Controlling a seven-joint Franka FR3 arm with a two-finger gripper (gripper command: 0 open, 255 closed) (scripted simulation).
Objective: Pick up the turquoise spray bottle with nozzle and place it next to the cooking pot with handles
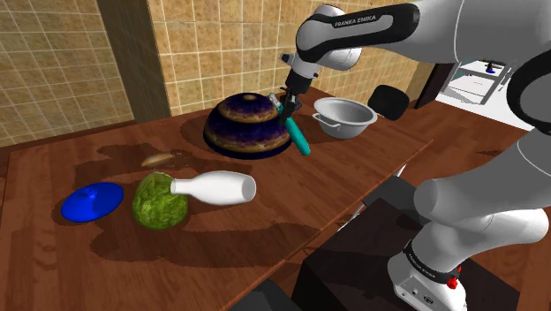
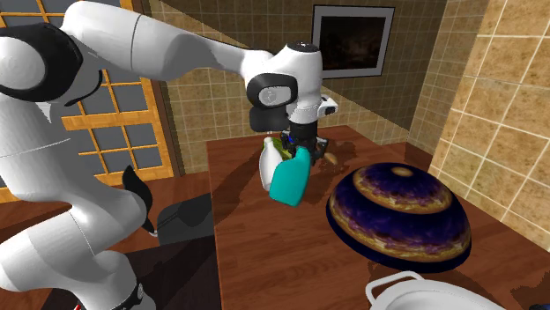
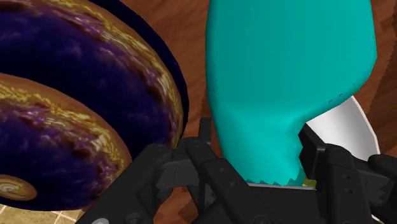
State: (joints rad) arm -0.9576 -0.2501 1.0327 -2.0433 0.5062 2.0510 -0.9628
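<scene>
Just above the brown table (image 1: 265, 221), a smooth turquoise bottle (image 1: 298, 134) hangs, clasped at its narrow neck between the fingers of the black gripper (image 1: 288, 106). In the shoulder view its long axis slants from the fingers at 11 o'clock down to its broad base at 5 o'clock. A pale grey pot (image 1: 344, 117) with loop handles sits near, at 2 o'clock. A glossy purple-and-gold dome (image 1: 247, 125) sits just beside, at 9 o'clock. The set-down probably needs only a short move toward the pot.
</scene>
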